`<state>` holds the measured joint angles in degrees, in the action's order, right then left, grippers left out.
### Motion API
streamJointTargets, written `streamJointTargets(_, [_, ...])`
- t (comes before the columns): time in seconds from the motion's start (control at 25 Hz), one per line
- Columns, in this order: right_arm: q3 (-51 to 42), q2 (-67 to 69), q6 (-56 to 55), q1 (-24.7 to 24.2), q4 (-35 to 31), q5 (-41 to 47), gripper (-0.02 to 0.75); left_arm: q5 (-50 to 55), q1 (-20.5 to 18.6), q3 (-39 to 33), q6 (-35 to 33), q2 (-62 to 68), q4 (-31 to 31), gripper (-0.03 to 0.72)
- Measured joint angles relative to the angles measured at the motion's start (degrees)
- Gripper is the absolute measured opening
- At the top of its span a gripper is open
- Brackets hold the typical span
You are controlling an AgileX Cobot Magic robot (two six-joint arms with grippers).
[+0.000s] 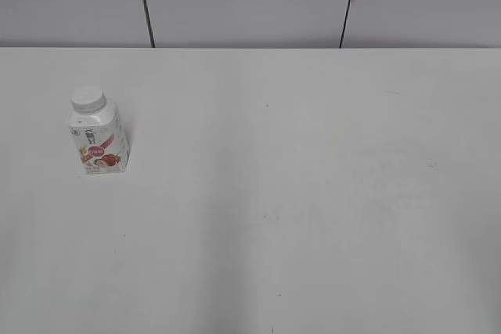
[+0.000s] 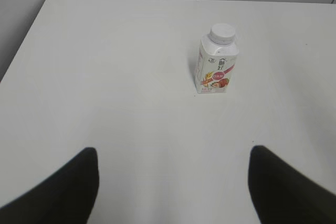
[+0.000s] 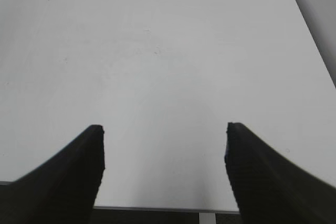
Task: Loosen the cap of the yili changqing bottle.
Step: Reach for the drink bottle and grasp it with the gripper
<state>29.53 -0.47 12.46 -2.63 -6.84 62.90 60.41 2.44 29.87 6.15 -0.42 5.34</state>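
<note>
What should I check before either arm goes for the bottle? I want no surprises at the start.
1. Bottle standing upright on the table: ok.
2. Cap on the neck: ok; how tight, cannot tell.
3. Left gripper open, nothing held: ok.
4. Right gripper open, nothing held: ok.
5. Bottle in the left wrist view, ahead of the fingers: ok.
6. Bottle in the right wrist view: not ok.

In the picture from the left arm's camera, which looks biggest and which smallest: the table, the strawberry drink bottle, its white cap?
1. Table, filling nearly the whole view.
2. Bottle, standing upright on it.
3. Cap, narrower than the bottle's body.
</note>
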Motion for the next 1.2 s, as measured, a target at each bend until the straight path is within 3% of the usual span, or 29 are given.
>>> streamJointTargets(1.2, [0.0,0.0,0.0,0.0,0.0,0.0,0.565,0.0,0.0,0.0,0.0,0.0,-0.1,0.537])
